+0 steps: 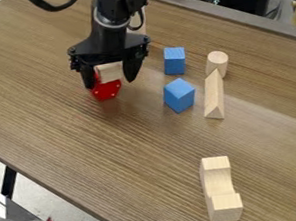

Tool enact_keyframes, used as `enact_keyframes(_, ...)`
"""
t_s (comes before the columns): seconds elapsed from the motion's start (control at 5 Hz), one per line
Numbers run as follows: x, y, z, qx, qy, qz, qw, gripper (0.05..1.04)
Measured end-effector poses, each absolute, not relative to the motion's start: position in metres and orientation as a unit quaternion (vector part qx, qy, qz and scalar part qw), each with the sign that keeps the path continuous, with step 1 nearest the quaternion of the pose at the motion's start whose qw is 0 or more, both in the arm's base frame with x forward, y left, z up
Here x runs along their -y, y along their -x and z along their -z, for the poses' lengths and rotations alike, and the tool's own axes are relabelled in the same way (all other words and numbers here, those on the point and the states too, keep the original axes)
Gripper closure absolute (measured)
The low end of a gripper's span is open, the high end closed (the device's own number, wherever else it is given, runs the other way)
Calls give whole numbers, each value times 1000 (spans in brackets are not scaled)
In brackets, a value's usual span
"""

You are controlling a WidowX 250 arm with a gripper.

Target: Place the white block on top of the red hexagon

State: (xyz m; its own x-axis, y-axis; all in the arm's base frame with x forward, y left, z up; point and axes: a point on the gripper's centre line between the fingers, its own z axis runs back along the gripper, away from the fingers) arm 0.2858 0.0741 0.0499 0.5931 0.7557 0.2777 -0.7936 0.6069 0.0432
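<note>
The gripper (pixel 110 75) hangs in the upper left part of the camera view, pointing down, its fingers on either side of the pale white block (pixel 109 72) and open. Directly below is the red hexagon (pixel 107 90), which lies on the table and shows small light dots on its front. The block overlaps the hexagon's upper part in the view; whether the two touch cannot be told.
Right of the gripper are two blue cubes (pixel 174 60), (pixel 179 95), a wooden cylinder (pixel 217 63) and a long wooden triangular prism (pixel 214 96). A notched wooden block (pixel 219 190) lies near the bottom of the wooden table (pixel 115 151). Another pale piece (pixel 138 22) stands behind the arm.
</note>
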Motion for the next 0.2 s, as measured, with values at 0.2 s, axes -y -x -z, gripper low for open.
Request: enact_keyframes(0.2,-72,-284,-67,126,-70,-443,885,83)
